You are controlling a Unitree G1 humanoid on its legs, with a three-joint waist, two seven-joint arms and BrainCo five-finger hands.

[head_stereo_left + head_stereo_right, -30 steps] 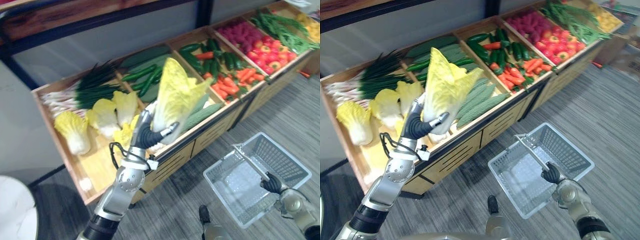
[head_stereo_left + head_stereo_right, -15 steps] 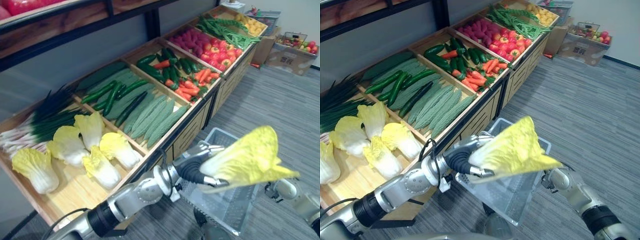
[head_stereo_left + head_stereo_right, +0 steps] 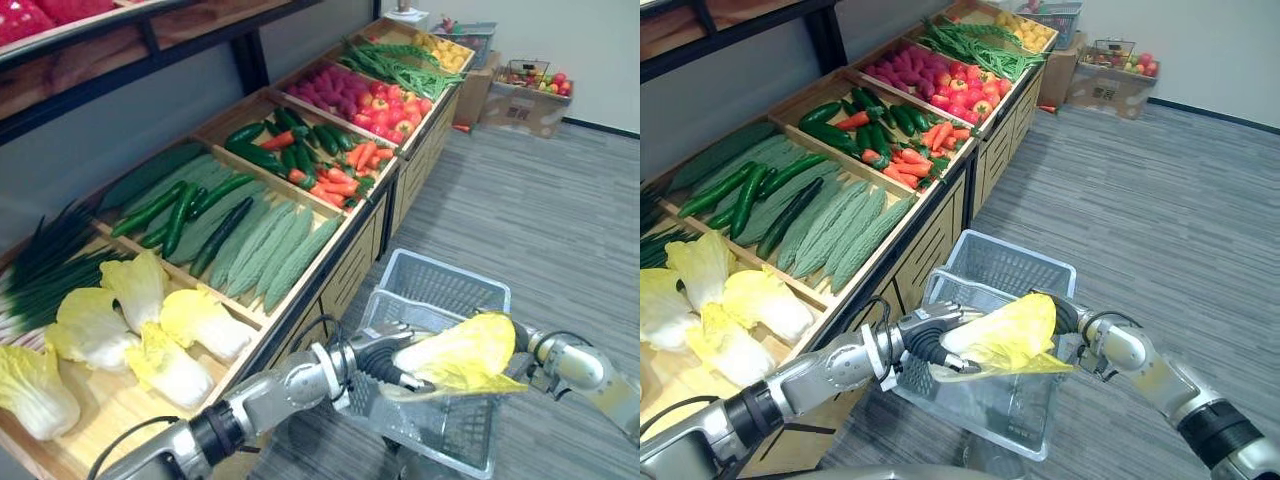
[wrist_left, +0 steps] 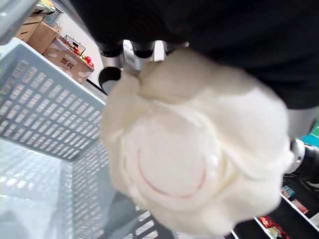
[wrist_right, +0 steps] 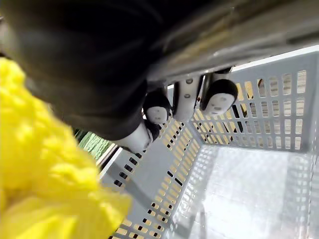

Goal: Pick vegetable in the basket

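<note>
Well, we see left hand [image 3: 925, 343] clenched round stem end of yellow-green leafy napa cabbage [image 3: 1012, 333], which hangs just over open top of grey plastic mesh basket [image 3: 1006, 268], not yet inside. Cabbage leaves hide part of right hand [image 3: 1068, 314] in eye views. In right wrist view we make out its dark-tipped fingers [image 5: 219, 97] curled round basket's grey metal handle [image 5: 249, 35]. In left wrist view cabbage's pale cut base blocks most of left hand. More cabbages [image 3: 752, 298] lie in wooden display shelf [image 3: 925, 240] beside.
</note>
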